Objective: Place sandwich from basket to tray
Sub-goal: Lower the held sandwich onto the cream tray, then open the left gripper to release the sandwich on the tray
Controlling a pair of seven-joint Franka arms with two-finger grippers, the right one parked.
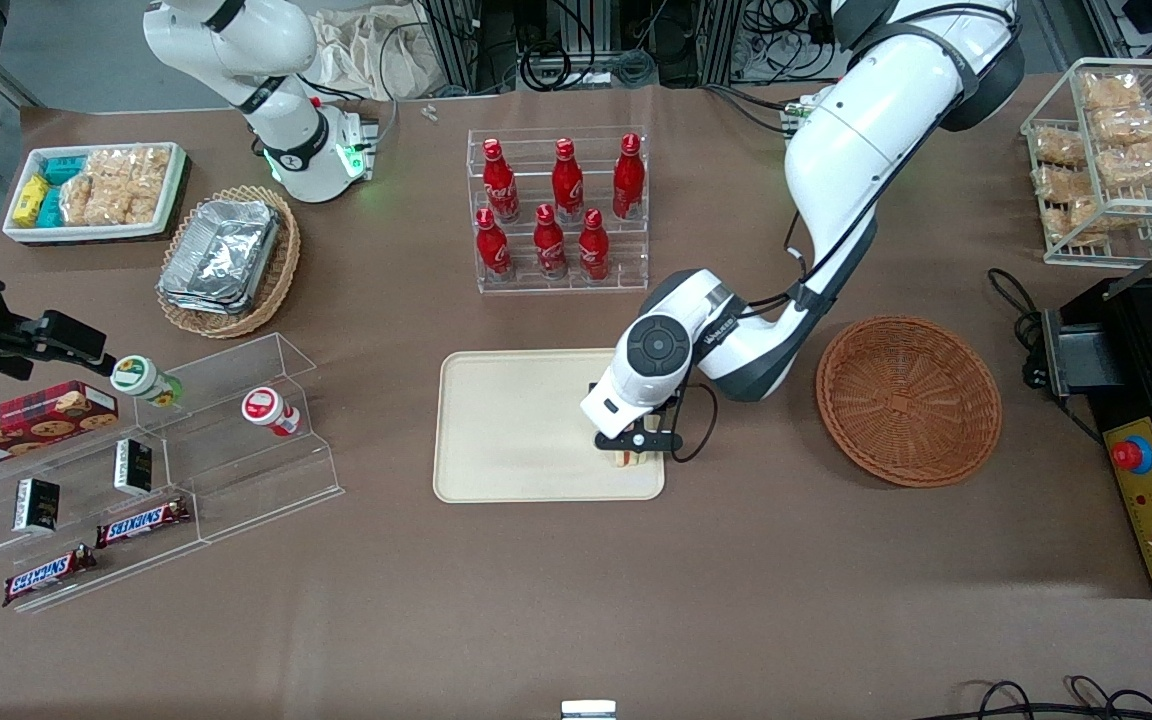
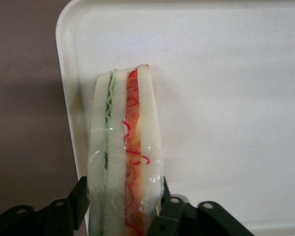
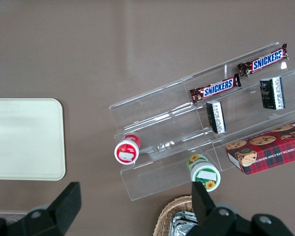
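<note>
The claw (image 1: 634, 456) is clamped on the sandwich (image 2: 124, 152) over a corner of the tray (image 1: 506, 430); the basket (image 1: 908, 400) sits nearby

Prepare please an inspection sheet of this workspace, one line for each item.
Surface: brown table.
Job's things: triangular white-bread sandwich over cream rectangular plastic tray; round reddish-brown wicker basket holds nothing.
Clutter: red bottles in clear rack, Snickers bars, cookie box, foil containers.
End effector: left end effector shut on sandwich, above tray's edge nearest the basket.
Cables: black cable beside black machine.
Surroundings: another white robot arm, equipment racks with cables, black machine.
</note>
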